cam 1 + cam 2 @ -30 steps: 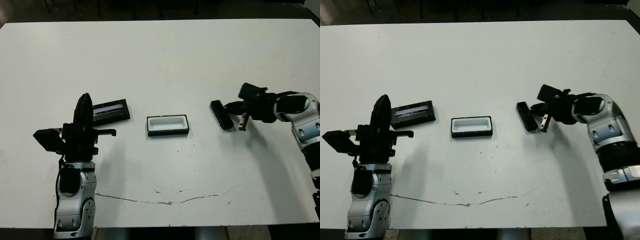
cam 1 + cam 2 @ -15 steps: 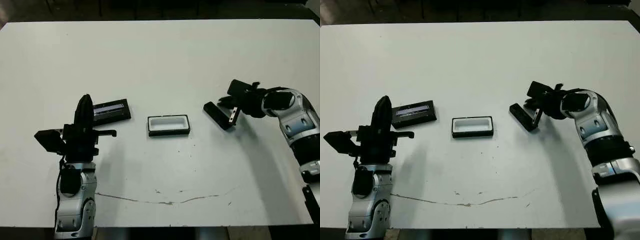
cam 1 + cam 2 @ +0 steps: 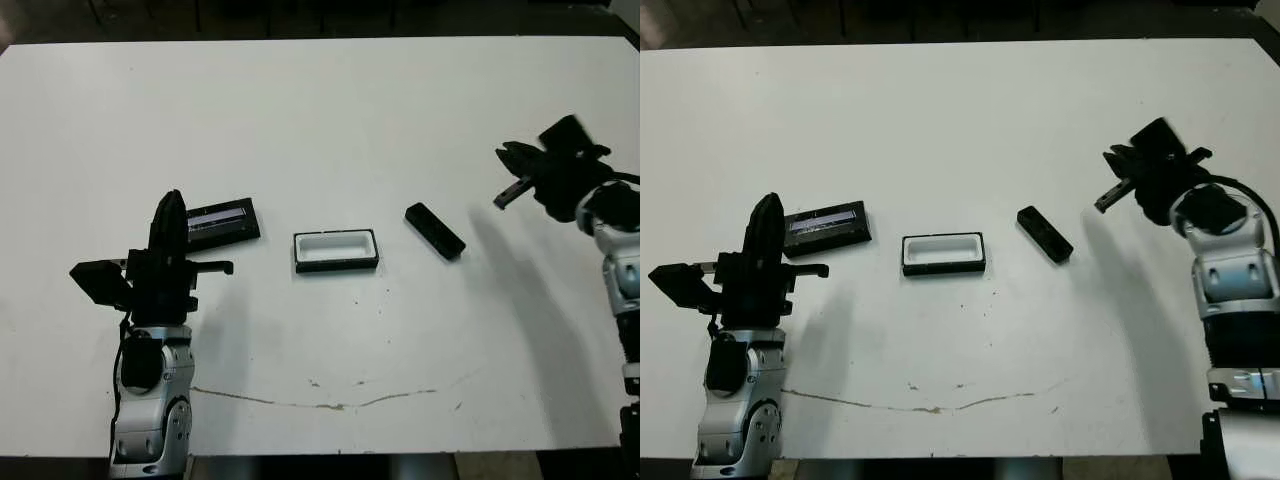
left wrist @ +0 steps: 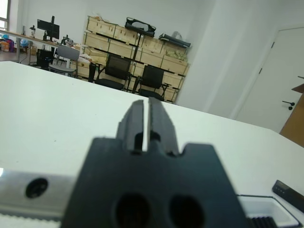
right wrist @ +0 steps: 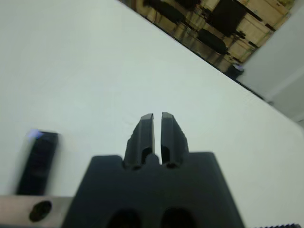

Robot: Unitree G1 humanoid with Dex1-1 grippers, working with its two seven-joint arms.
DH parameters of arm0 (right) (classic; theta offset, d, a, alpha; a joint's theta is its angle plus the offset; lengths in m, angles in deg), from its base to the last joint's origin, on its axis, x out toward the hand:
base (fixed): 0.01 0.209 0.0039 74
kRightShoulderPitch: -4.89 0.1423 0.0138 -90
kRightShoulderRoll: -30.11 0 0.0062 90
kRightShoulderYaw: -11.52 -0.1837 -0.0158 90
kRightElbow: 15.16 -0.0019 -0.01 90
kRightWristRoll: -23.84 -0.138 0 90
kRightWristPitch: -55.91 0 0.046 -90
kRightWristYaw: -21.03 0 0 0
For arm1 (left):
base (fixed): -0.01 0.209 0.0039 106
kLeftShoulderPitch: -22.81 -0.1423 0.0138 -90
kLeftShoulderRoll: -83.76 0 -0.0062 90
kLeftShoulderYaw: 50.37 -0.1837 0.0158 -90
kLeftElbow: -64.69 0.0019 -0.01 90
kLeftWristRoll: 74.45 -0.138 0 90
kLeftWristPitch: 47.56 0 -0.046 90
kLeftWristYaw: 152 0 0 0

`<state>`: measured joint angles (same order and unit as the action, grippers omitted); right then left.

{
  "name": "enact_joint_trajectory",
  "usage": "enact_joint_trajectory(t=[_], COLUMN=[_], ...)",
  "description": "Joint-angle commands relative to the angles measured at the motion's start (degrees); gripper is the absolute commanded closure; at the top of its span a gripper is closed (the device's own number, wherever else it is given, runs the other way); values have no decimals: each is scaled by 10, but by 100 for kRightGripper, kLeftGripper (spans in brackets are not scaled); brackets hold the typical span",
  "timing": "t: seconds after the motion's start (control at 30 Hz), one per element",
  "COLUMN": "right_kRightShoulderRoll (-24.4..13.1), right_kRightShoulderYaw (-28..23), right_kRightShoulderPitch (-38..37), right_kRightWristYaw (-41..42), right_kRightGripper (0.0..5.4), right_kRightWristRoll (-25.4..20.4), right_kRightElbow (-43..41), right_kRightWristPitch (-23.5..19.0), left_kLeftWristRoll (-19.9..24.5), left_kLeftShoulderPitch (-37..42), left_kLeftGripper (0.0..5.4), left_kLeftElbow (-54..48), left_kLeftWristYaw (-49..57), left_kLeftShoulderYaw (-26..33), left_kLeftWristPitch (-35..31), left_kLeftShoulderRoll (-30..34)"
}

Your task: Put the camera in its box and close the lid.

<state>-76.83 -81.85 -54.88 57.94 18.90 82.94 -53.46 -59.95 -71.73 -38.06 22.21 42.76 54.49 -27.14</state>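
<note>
Looking down at your table, you have the camera lying free at an angle, just right of the box and apart from it. The box sits open at centre, white lining up — nothing in it. The lid lies to its left, stripe showing. Your right gripper hangs well right of the camera, fingers nearly together and holding nothing. Your left gripper stands just left of the lid — fingers pressed close, also holding nothing.
</note>
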Motion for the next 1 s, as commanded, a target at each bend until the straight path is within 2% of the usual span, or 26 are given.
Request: enact_joint_trajectory(t=[0.03,0.17,0.27,0.33,0.53,1.0], right_kRightShoulderRoll=[-11,-9,9,15,27,42], right_kRightShoulderYaw=[-2,-2,-16,-15,4,34], right_kRightShoulderPitch=[-42,-85,-117,-138,-181,-189], right_kRightWristYaw=[34,34,20,14,-16,-23], right_kRightGripper=[540,540,513,486,380,138], right_kRightWristRoll=[-31,-55,-95,-108,-113,-95], right_kRightElbow=[-47,-121,-172,-199,-250,-197], right_kRightWristPitch=[-30,-81,-142,-155,-162,-99], left_kLeftWristRoll=[1,5,10,12,19,28], left_kLeftShoulderPitch=[-10,-10,-12,-13,-17,-21], left_kLeftGripper=[539,539,540,540,540,540], left_kLeftElbow=[0,-5,-7,-7,-7,-3], left_kLeftWristYaw=[2,2,-1,-2,-5,-14], left_kLeftShoulderYaw=[2,2,3,3,6,9], left_kLeftWristPitch=[-7,-12,-13,-12,-13,-11], left_kLeftShoulderRoll=[2,2,3,4,4,6])
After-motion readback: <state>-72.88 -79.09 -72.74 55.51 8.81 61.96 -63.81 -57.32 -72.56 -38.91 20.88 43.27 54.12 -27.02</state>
